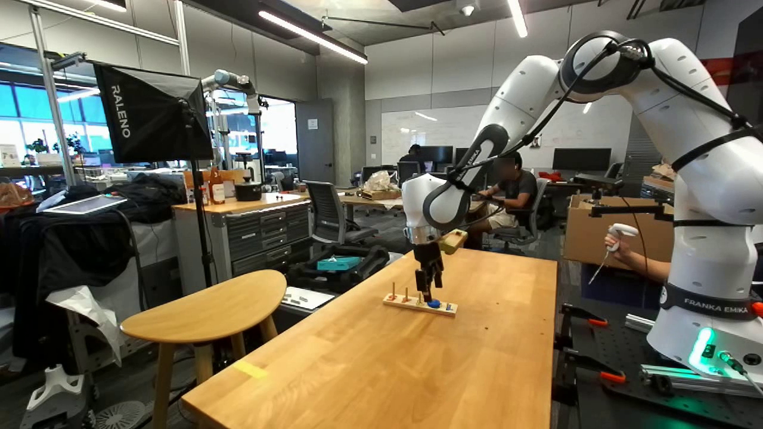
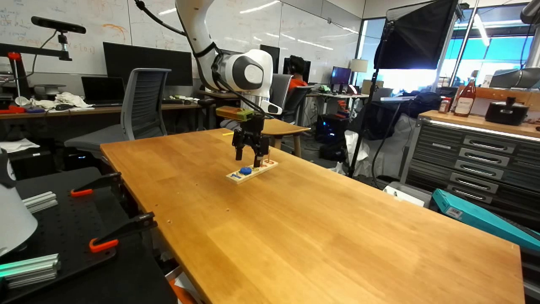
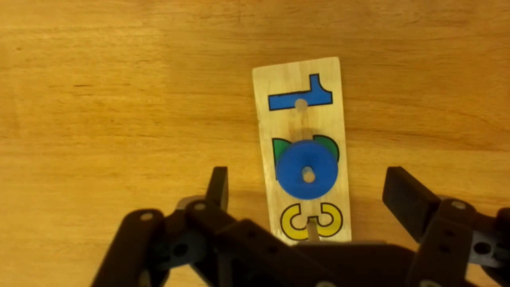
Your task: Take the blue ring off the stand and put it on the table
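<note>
Gripper (image 2: 248, 158) was spread wide over the stand (image 3: 275, 123) — nothing pinched, blue ring (image 3: 293, 169) just sitting around its peg (image 3: 308, 175). Looked like the lining-up step, so the next move probably called for a gentle drop, a squeeze on the ring, then a straight lift.

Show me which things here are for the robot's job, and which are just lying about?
For the job:
blue ring, on a peg
wooden stand
gripper, open
table

Just lying about:
bottle
black pot
teal box
</note>
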`<state>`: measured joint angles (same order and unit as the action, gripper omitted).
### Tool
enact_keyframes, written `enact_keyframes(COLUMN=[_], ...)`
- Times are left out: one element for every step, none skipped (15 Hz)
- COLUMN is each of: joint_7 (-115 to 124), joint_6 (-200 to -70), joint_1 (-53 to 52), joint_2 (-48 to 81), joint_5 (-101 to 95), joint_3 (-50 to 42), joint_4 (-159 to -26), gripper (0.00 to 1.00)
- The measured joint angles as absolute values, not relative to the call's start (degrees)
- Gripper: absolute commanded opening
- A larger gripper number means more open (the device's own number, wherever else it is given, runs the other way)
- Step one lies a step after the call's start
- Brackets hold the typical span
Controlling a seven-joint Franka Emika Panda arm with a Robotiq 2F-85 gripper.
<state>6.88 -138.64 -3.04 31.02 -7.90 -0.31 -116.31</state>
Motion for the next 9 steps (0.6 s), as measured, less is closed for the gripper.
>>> enact_keyframes(joint_7=[6.88, 6.87, 6.87, 6.87, 6.87, 6.87, 6.87, 6.87, 6.87], joint_6=[-138.88, -139.06, -139.24, -139.37, -139.47, -139.52, -139.57, -139.60, -139.62], joint_1=[-3.16, -3.26, -3.35, -3.41, -3.44, -3.44, -3.43, -3.42, -3.41], joint_2=[31.02, 31.02, 31.02, 31.02, 31.02, 31.02, 31.05, 31.09, 31.17], joint_5=[-7.82, -7.70, -7.61, -7.56, -7.50, -7.43, -7.37, -7.34, -7.33], joint_3=[-0.05, 0.20, 0.42, 0.56, 0.65, 0.67, 0.66, 0.65, 0.64], joint_4=[-116.33, -116.34, -116.35, -116.36, -116.38, -116.41, -116.46, -116.51, -116.56], gripper=[1.00, 1.00, 1.00, 1.00, 1.00, 1.00, 1.00, 1.00, 1.00])
